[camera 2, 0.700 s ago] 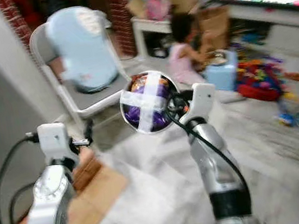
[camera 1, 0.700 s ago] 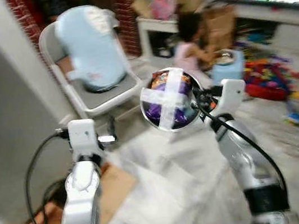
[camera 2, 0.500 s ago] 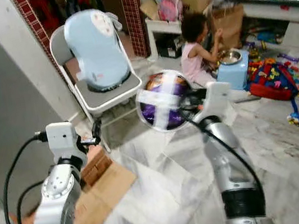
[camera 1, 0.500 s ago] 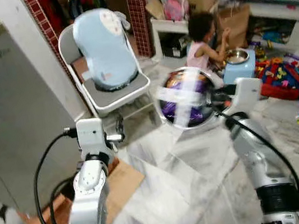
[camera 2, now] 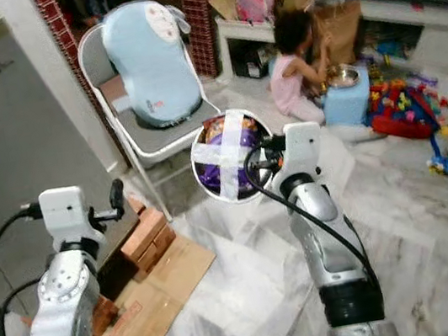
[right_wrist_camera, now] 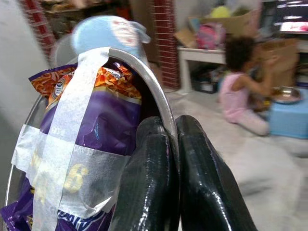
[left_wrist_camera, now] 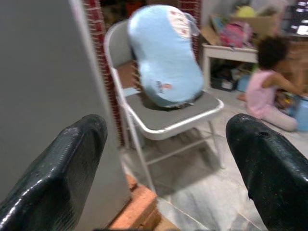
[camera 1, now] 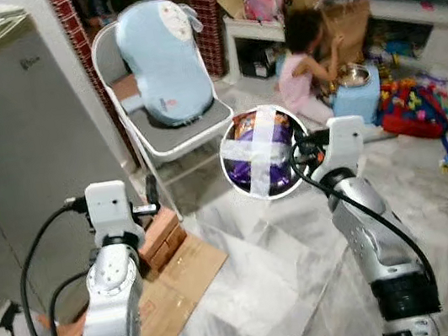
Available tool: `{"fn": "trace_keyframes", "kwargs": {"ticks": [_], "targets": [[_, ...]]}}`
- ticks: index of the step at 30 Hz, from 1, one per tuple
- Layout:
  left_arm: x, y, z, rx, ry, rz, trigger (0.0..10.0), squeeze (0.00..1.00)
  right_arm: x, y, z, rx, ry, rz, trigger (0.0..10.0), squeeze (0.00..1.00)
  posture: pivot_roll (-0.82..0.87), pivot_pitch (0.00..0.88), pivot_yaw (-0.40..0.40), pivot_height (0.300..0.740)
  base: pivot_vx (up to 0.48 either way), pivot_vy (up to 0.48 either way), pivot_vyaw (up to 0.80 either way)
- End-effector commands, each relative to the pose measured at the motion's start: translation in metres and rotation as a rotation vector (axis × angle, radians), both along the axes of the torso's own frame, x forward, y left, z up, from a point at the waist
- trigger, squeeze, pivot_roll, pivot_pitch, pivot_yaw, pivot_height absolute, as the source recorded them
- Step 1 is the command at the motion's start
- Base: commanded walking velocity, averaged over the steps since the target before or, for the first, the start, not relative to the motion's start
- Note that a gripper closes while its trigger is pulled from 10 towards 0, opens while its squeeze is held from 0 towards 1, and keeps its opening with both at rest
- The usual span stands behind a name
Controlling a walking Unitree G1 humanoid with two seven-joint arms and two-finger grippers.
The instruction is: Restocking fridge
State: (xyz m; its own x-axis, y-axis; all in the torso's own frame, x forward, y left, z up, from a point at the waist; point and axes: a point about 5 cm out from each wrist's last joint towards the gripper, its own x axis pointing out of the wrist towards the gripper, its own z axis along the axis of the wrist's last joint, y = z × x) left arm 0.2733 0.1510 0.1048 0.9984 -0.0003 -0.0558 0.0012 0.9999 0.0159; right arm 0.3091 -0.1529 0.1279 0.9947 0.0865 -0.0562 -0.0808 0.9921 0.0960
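My right gripper (right_wrist_camera: 174, 127) is shut on the rim of a round metal bowl (camera 1: 260, 154), held up on edge at chest height. Purple and orange snack packets (right_wrist_camera: 91, 130) sit in the bowl under a cross of white tape. The grey fridge (camera 1: 0, 152) stands at the left with its door closed. My left gripper (left_wrist_camera: 168, 139) is raised beside the fridge, open with nothing between its fingers, and it faces the chair.
A white folding chair (camera 1: 189, 135) with a light blue cushion (camera 1: 164, 58) stands just right of the fridge. Bricks (camera 1: 162, 233) and flat cardboard (camera 1: 175, 287) lie on the marble floor below my left arm. A person (camera 1: 305, 61) sits among toys (camera 1: 417, 95) at the back right.
The whole view has swung and sharpened, so the fridge now shows larger at the left. The bowl stays in my right gripper, and the left gripper stays open.
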Motion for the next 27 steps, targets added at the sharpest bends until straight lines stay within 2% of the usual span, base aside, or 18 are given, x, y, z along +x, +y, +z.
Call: {"fn": "trace_keyframes", "kwargs": {"ticks": [1, 6, 10, 14, 18, 20, 24, 25, 26, 27], "targets": [[0.0, 0.003, 0.001, 0.007, -0.001, 0.01, 10.0, 0.0, 0.001, -0.001, 0.009, -0.015, -0.051, -0.005, 10.0, 0.0, -0.02, 0.0, 0.027, 0.74, 0.0, 0.48, 0.68], [0.001, 0.005, 0.001, 0.022, -0.001, 0.03, 10.0, 0.0, 0.001, 0.0, 0.01, -0.005, -0.053, -0.008, 10.0, 0.0, -0.02, 0.0, 0.028, 0.74, 0.0, 0.48, 0.78], [0.0, 0.003, -0.001, 0.017, 0.006, 0.021, 10.0, 0.0, 0.003, -0.005, 0.011, -0.051, -0.071, -0.057, 10.0, 0.0, -0.03, 0.0, 0.032, 0.74, 0.0, 0.48, 0.8], [0.0, 0.003, -0.001, 0.015, 0.008, 0.019, 10.0, 0.0, 0.006, -0.009, 0.012, -0.045, -0.068, -0.086, 10.0, 0.0, -0.03, 0.0, 0.032, 0.74, 0.0, 0.48, 0.69], [0.001, 0.004, -0.001, 0.007, 0.006, 0.023, 10.0, 0.0, 0.01, -0.016, 0.019, -0.069, -0.106, -0.105, 10.0, 0.0, -0.03, 0.0, 0.029, 0.74, 0.0, 0.48, 0.47], [0.001, 0.006, -0.001, 0.007, 0.015, 0.042, 10.0, 0.0, 0.012, -0.015, 0.021, -0.012, -0.094, -0.063, 10.0, 0.0, -0.03, 0.002, 0.028, 0.74, 0.0, 0.48, 0.0], [0.002, 0.008, -0.001, 0.0, 0.003, 0.051, 10.0, 0.0, 0.012, -0.012, 0.024, 0.005, -0.104, -0.041, 10.0, 0.0, -0.03, 0.002, 0.025, 0.74, 0.0, 0.369, 0.0], [0.003, 0.009, -0.001, 0.001, 0.004, 0.054, 10.0, 0.08, 0.012, -0.012, 0.024, 0.013, -0.104, -0.038, 10.0, 0.0, -0.03, 0.003, 0.025, 0.74, 0.0, 0.0, 0.0], [0.004, 0.01, -0.001, -0.007, 0.006, 0.06, 10.0, 1.0, 0.012, -0.011, 0.023, 0.016, -0.105, -0.036, 10.0, 0.0, -0.03, 0.003, 0.025, 0.74, 0.0, 0.0, 0.0], [0.004, 0.01, -0.001, -0.007, 0.006, 0.06, 10.0, 1.0, 0.012, -0.011, 0.023, 0.016, -0.105, -0.036, 10.0, 0.0, -0.03, 0.003, 0.025, 0.74, 0.0, 0.0, 0.0]]}}
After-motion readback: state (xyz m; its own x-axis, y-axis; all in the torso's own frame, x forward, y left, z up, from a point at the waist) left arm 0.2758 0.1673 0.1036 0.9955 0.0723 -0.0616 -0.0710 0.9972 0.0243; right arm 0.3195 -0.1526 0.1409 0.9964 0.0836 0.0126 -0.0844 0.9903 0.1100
